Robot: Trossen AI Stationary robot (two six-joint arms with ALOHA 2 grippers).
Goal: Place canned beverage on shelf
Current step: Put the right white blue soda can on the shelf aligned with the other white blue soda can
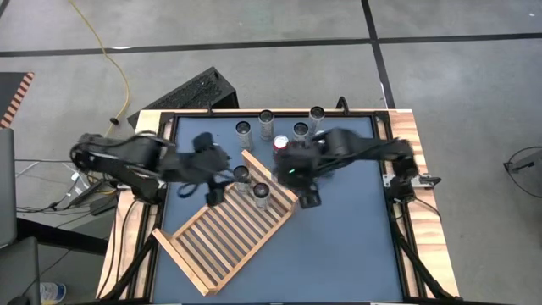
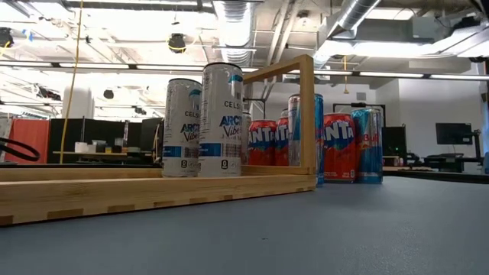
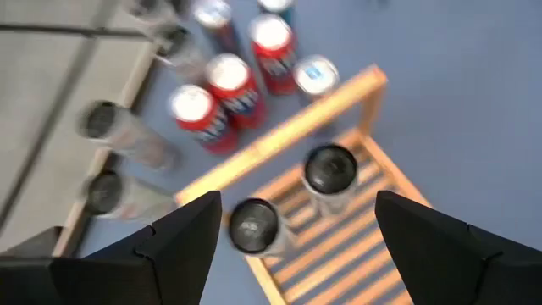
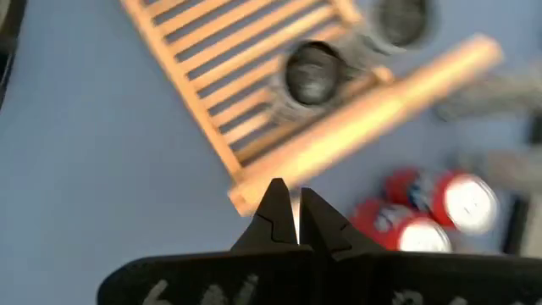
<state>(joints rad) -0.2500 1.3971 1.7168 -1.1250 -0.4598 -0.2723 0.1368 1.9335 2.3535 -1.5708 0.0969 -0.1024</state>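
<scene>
The light wooden slatted shelf (image 1: 222, 235) lies flat and slanted on the blue table. Two white cans (image 1: 242, 176) (image 1: 261, 196) stand upright on its far end, next to its raised frame (image 2: 306, 114). They also show in the low view (image 2: 183, 126) (image 2: 222, 118). My left gripper (image 1: 212, 191) hangs open and empty above these cans, which show below it in the left wrist view (image 3: 254, 227) (image 3: 330, 169). My right gripper (image 1: 310, 201) is shut and empty, just off the shelf's right corner (image 4: 241, 199).
Several more cans stand by the table's far edge: silver ones (image 1: 244, 130) (image 1: 266, 119) (image 1: 317, 113) and red ones (image 1: 279, 142) (image 2: 338, 145). Bare blue table (image 1: 347, 246) lies to the right of and in front of the shelf.
</scene>
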